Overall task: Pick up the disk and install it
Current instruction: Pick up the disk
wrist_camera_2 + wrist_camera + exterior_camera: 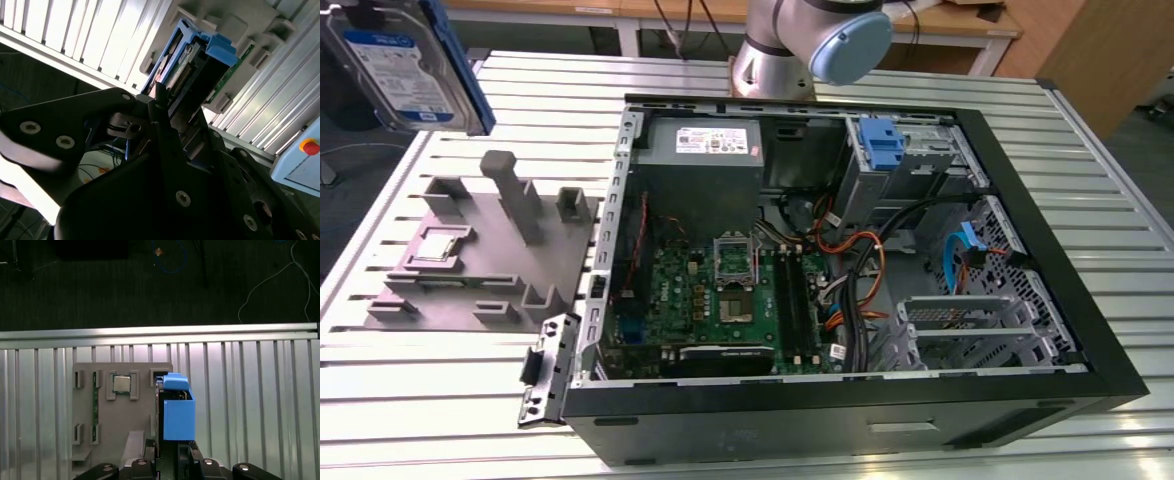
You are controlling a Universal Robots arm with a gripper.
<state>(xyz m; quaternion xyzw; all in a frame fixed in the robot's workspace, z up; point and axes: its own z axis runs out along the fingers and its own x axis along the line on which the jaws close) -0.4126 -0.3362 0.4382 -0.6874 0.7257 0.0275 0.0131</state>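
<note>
The disk [403,66], a silver-grey drive with a blue-and-white label in a blue plastic bracket, hangs in the air at the exterior view's far left, above the grey fixture plate [480,250]. In both wrist views my gripper [172,444] [172,107] is shut on the disk [177,410] [197,62], its dark fingers [160,107] clamping the two flat sides. In the first wrist view the fixture plate [122,410] lies right beneath the disk.
An open computer case [1067,300] lies on the slatted metal table [1121,130], with motherboard, cables, a metal drive cage [974,325] and a blue bracket [883,145] at its far side. The arm's base [807,40] stands behind the case. The fixture holds a chip [120,384].
</note>
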